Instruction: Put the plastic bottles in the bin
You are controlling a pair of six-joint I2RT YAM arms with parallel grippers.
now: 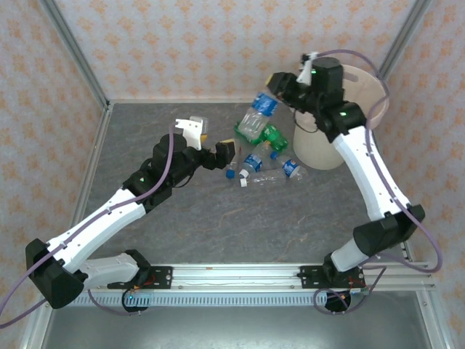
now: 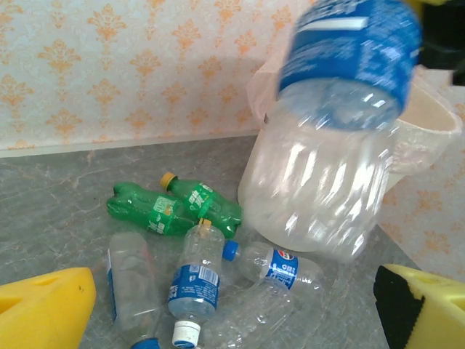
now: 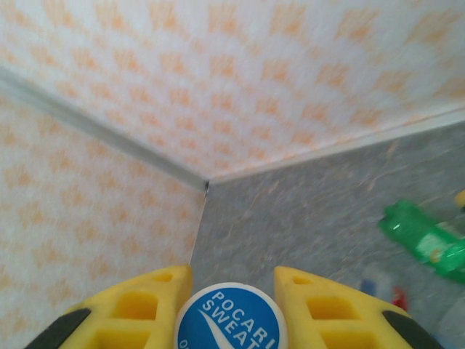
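Grey marbled surface [image 1: 182, 211], walled in by orange-patterned panels.

Cream-white bin [image 1: 320, 149] stands upright at upper right of the top view, on the surface. In the left wrist view its rim [image 2: 436, 116] shows at the right edge, behind a held bottle.

Right arm [image 1: 367, 167] reaches from lower right up to the bin's left side. Right jaws clenched on the held bottle [image 1: 260, 113]. The right wrist view shows yellow fingers [image 3: 138, 309] on either side of its blue "POCARI SWEAT" cap [image 3: 231, 320]. The bottle is clear with a blue label, tilted and off the surface, left of the bin's rim and above the pile. It is not inside the bin. In the left wrist view it looks large and blurred [image 2: 327, 153].

Left arm [image 1: 116, 207] stretches from lower left toward frame centre. Left jaws released, nothing between them. Their yellow fingers [image 2: 43, 309] sit wide apart at the bottom corners of the left wrist view, facing the pile.

Loose pile of bottles [image 1: 261, 160] lies on the surface near the bin's base, centre of the top view. Two green bottles [image 2: 174, 207] lie side by side. Below them lie several clear bottles with blue labels, one [image 2: 195, 280] with a white cap, another [image 2: 280, 265] with a blue cap.
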